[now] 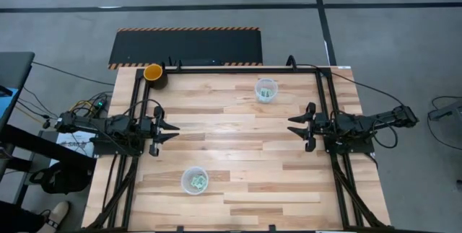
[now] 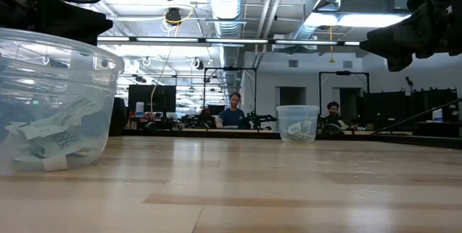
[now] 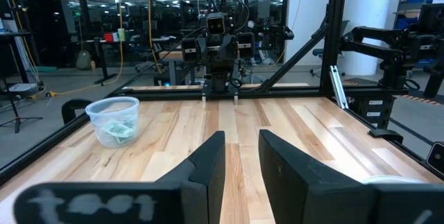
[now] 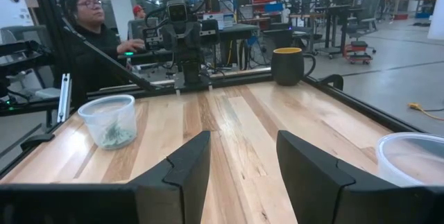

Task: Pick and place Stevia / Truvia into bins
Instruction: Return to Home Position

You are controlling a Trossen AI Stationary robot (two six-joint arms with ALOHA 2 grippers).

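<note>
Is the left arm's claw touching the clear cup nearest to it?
Apart. The high view shows the left gripper open at mid-table, with a plain stretch of bare table between it and the clear cup.

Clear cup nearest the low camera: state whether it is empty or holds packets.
Holds packets, far from full. Through the clear wall of the cup, a few pale packets lie on its bottom; the upper part is empty.

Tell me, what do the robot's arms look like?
The black, jointed left arm and right arm trail black cables. The left end effector and right end effector each have two dark, wedge-shaped fingers.
</note>
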